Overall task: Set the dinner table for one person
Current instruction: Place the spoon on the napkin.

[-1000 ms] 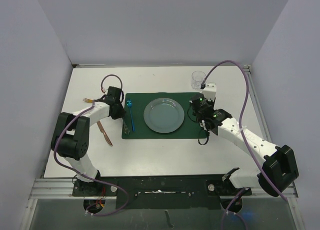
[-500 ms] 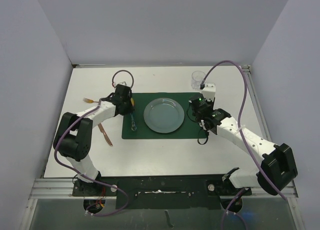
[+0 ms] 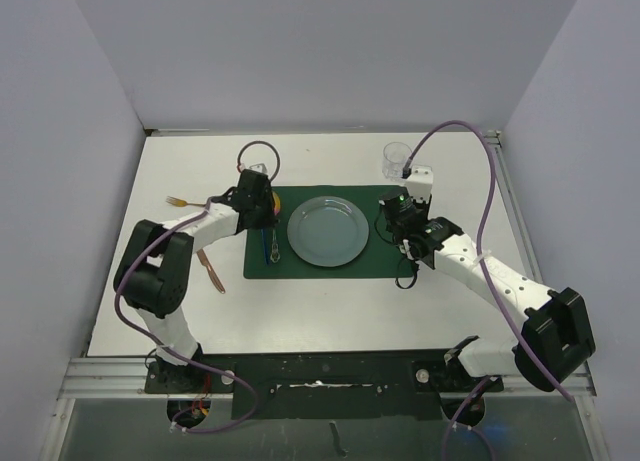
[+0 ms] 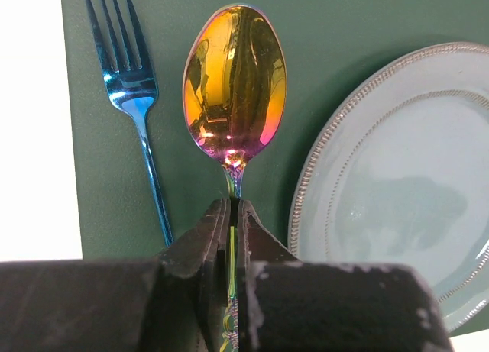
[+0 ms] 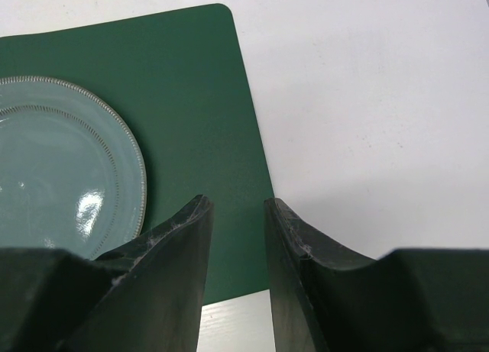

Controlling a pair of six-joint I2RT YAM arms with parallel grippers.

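Note:
On the white dinner table (image 3: 330, 311) lies a dark green placemat (image 3: 385, 263) with a pale blue-grey plate (image 3: 328, 231) in its middle. My left gripper (image 3: 264, 217) (image 4: 233, 205) is shut on the handle of an iridescent gold spoon (image 4: 234, 81) (image 3: 274, 249). The spoon points away from the gripper, over the mat's left part. It has a blue fork (image 4: 137, 115) on the mat to its left and the plate (image 4: 397, 184) to its right. At the mat's right edge my right gripper (image 3: 392, 226) (image 5: 237, 203) stands open, nothing between its fingers.
A clear glass (image 3: 396, 159) stands at the back right of the table. Left of the mat lie a gold fork (image 3: 177, 199) and a copper-coloured knife (image 3: 210, 268). White walls close in the table on three sides.
My left gripper has carried the spoon rightward, from the mat's left edge to beside the plate. The right arm has not moved.

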